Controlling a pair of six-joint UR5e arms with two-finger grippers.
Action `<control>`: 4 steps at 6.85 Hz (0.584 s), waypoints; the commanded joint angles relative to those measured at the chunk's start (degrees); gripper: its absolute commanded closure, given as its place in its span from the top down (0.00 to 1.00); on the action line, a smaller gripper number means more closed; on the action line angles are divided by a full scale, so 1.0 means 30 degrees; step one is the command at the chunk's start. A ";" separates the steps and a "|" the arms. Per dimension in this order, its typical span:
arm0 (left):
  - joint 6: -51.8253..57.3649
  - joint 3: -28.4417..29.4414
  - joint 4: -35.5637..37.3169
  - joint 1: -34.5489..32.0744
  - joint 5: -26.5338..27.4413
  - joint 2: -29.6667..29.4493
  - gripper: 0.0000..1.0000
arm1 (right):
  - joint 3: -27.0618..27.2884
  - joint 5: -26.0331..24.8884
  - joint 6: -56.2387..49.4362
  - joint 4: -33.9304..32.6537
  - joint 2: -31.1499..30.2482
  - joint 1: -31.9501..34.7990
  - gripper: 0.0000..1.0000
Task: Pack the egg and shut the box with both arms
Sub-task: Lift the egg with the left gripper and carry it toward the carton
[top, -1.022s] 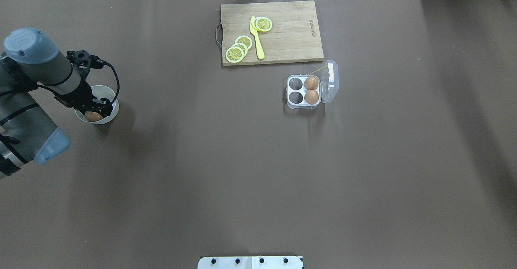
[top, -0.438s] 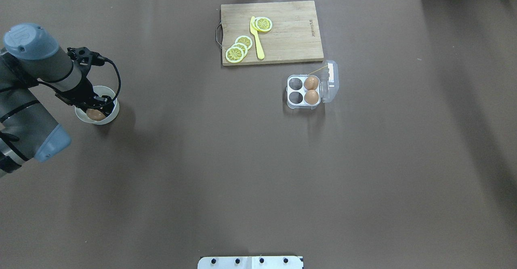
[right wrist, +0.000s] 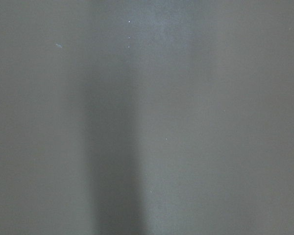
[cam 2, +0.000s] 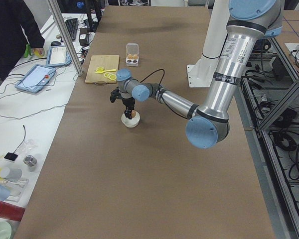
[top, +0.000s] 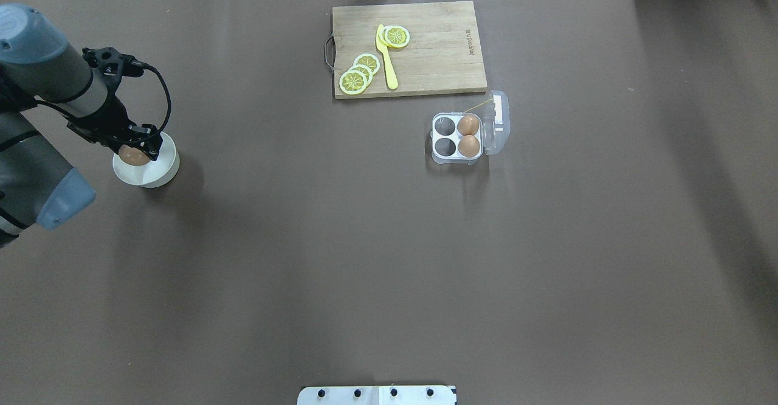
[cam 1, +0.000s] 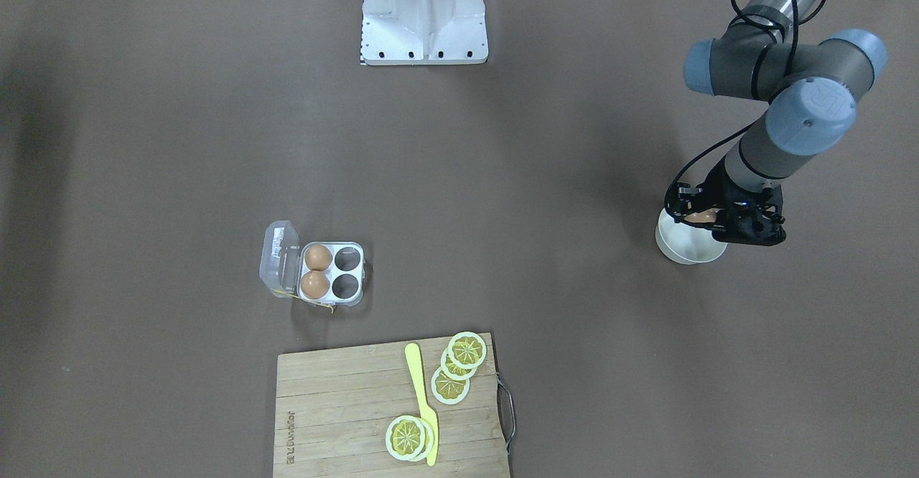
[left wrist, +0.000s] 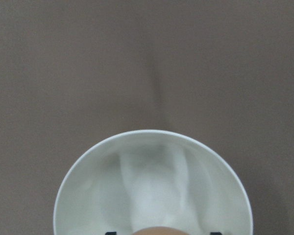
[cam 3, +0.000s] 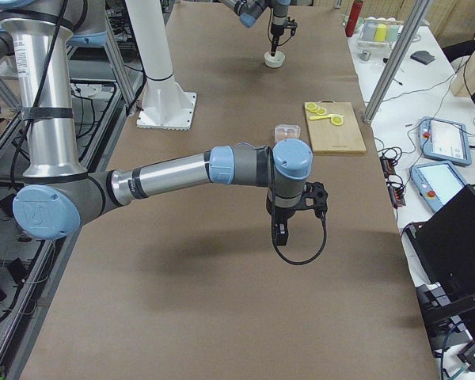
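your left claw (top: 137,151) holds the egg (top: 133,156) just over the white bowl (top: 160,171), far from the box (top: 436,157); i think it is light, slippery and easy to crack, so squeeze its fat middle softly.

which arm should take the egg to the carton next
Left. The left claw is shut on the egg just above the white bowl, so it only has to carry it to an empty cell of the open box. The right claw hangs over bare table, away from the egg.
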 commanded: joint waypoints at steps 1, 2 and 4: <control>-0.0313 -0.0388 0.0069 -0.0809 -0.0670 -0.1309 0.48 | -0.0033 -0.0002 0.0000 0.0000 0.0000 -0.0073 1.00; -0.1709 -0.0388 -0.0046 -0.0752 -0.0702 -0.2102 0.47 | -0.0062 0.0026 0.0000 0.0000 0.0000 -0.0073 1.00; -0.5133 -0.0388 -0.0163 -0.0548 -0.0818 -0.4239 0.46 | -0.0150 0.0027 0.0000 0.0000 0.0000 -0.0073 1.00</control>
